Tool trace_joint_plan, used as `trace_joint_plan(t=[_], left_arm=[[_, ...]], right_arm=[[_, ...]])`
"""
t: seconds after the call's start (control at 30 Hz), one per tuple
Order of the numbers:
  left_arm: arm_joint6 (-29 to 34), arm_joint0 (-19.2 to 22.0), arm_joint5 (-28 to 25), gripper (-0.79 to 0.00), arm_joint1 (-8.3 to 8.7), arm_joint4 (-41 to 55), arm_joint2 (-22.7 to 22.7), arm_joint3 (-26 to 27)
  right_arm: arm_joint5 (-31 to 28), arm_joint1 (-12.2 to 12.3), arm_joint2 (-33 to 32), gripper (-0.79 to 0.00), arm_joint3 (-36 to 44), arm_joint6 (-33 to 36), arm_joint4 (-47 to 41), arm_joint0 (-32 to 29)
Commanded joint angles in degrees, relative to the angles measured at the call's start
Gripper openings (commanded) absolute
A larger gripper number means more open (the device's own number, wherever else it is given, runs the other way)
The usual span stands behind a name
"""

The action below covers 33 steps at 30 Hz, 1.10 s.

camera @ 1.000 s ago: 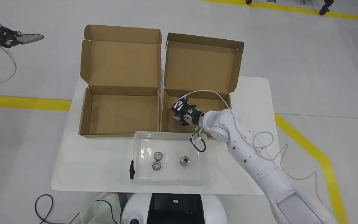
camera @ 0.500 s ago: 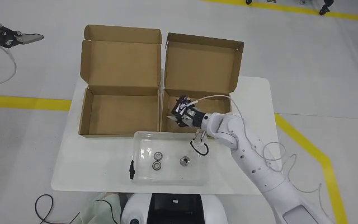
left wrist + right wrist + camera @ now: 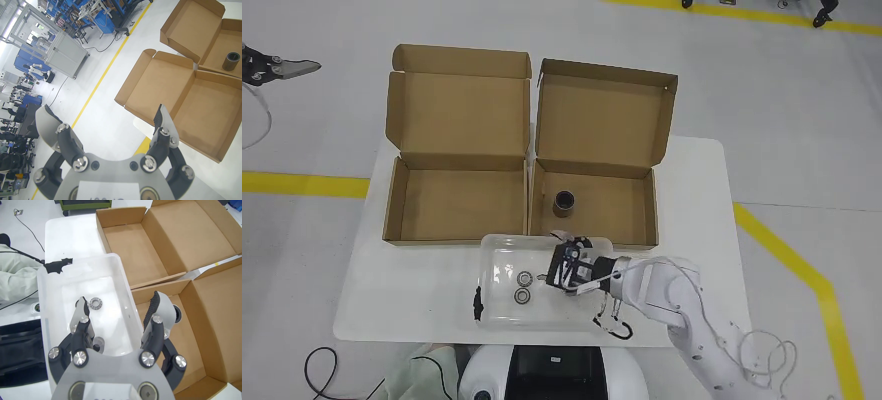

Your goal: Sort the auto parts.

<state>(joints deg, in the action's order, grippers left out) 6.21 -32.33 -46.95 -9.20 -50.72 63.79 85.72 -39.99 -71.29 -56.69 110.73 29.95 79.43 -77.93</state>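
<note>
Bearings (image 3: 525, 277) in clear bin (image 3: 126, 279), right tool (image 3: 119, 296) hovering above, fingers (image 3: 151, 310) spread

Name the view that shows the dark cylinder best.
Left wrist view: the cylinder stands whole and unobstructed. Top view shows it small; right wrist view hides most of it behind the right end effector.

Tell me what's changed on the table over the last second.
The right gripper let go of the dark cylinder, which now stands in the right-hand box. It then drew back toward the robot and now hangs open over the clear bin. The two bearings in the bin, the left-hand box and the open left gripper stayed as they were.
</note>
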Motion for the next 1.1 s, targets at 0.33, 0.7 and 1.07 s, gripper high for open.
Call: trace_joint_plan(t=[0.33, 0.7, 1.07], left_arm=[[0.0, 0.0, 0.0, 0.0, 0.0, 0.0, 0.0, 0.0], [0.0, 0.0, 0.0, 0.0, 0.0, 0.0, 0.0, 0.0], [0.0, 0.0, 0.0, 0.0, 0.0, 0.0, 0.0, 0.0]], right_arm=[[2.53, 1.89, -3.05, -0.277, 5.45, 5.33, 5.86, -8.07], [0.8, 2.21, -0.33, -0.366, 3.61, 10.28, 6.26, -7.43], [0.97, 2.15, 3.19, -0.243, 0.28, 14.68, 6.8, -5.62]])
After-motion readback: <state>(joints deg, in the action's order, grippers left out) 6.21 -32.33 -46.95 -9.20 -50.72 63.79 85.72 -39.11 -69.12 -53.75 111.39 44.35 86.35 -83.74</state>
